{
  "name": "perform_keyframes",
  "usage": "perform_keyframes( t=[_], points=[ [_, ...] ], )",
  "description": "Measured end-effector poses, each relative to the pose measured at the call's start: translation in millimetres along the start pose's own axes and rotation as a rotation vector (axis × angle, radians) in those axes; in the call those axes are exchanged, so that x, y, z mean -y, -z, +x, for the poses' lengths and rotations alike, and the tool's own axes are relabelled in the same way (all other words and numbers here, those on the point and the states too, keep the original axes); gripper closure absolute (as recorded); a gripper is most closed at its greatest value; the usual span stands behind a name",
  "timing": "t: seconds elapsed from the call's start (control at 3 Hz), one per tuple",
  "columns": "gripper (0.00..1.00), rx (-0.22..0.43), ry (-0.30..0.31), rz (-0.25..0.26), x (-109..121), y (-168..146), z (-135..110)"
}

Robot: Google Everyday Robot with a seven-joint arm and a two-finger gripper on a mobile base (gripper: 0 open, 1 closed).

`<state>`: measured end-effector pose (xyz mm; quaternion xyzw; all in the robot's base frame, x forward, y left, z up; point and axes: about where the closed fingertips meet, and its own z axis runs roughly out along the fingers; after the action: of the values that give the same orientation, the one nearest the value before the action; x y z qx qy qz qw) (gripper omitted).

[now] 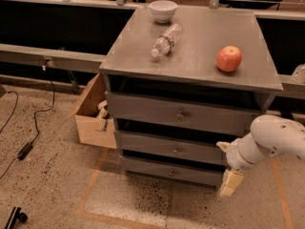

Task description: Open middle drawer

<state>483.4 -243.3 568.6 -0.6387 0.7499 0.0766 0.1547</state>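
Observation:
The grey cabinet has three drawers stacked in front. The middle drawer is the second one, a wide shallow grey front with a small round knob at its centre; it looks shut. The top drawer and lowest drawer also look shut. My gripper hangs at the end of the white arm, low at the cabinet's front right corner, right of and slightly below the middle drawer's knob, and apart from it.
On the cabinet top lie a clear plastic bottle, a white bowl and a red apple. An open cardboard box stands at the cabinet's left. A black cable runs over the speckled floor at left.

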Motion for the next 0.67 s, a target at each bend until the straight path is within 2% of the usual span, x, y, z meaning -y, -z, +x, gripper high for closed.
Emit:
perform_keyframes(
  t=[0.33, 0.67],
  points=[
    [0.00, 0.014, 0.078, 0.029, 8.6, -34.8, 2.8],
    [0.00, 0.006, 0.101, 0.051, 25.3, -65.0, 13.1]
  ],
)
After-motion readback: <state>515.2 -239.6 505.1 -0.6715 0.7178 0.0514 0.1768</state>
